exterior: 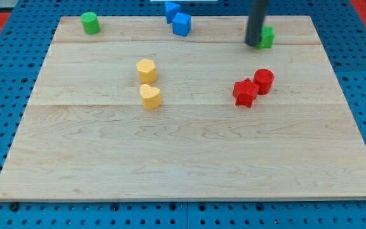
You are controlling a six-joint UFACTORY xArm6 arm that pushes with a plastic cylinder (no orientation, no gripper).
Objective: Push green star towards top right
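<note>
The dark rod comes down from the view's top, and my tip (pixel 252 44) sits on the wooden board (pixel 189 165) pressed right against the left side of the green star (pixel 267 37). The rod partly covers that block, so its star shape is hard to make out. There is no claw on this arm, only the plain rod, so nothing opens or shuts.

Taking the green star as the landmark: it lies near the board's top edge, toward the view's right.
- Below it, and a little to the left, a red cylinder (pixel 264 81) and a red star (pixel 244 93) touch each other.
- To its left along the top edge stands a blue cube (pixel 182 24), with another blue block (pixel 171 10) just behind it, partly cut off by the frame.
- Far to its left, at the board's top left corner, is a green cylinder (pixel 90 23).
- Well down and left of it, a yellow hexagonal block (pixel 146 69) sits just above a yellow heart (pixel 150 97).
</note>
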